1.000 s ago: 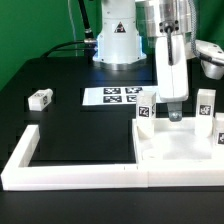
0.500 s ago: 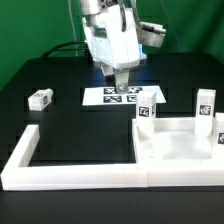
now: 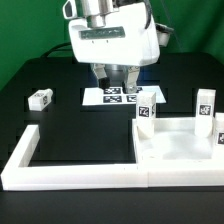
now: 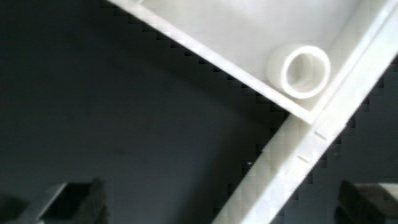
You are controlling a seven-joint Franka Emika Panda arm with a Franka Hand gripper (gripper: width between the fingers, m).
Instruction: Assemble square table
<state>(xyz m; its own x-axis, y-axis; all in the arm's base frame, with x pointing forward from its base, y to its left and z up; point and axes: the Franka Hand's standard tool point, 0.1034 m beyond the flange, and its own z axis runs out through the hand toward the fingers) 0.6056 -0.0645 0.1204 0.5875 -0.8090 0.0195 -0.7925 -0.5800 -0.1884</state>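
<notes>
The white square tabletop [image 3: 178, 148] lies at the exterior view's lower right, inside the corner of the wall. In the wrist view its slab [image 4: 356, 30] shows one round corner socket [image 4: 306, 70]. One tagged leg [image 3: 146, 112] stands at its far left corner, and two more legs [image 3: 205, 103] [image 3: 220, 132] stand at its right. Another leg [image 3: 40, 98] lies alone at the left. My gripper [image 3: 116, 78] hangs open and empty above the marker board [image 3: 120, 97], left of the tabletop. In the wrist view the gripper [image 4: 222, 205] shows both dark fingertips [image 4: 71, 200] wide apart.
The long white L-shaped border wall [image 3: 70, 172] runs along the front and up the left side; a strip of it crosses the wrist view [image 4: 294, 170]. The robot base [image 3: 112, 35] stands behind the marker board. Black table surface [image 3: 85, 135] lies between the wall and the marker board.
My gripper has moved from low over the tabletop's far edge to the exterior view's left and upward, over the marker board. Its fingers now show spread apart.
</notes>
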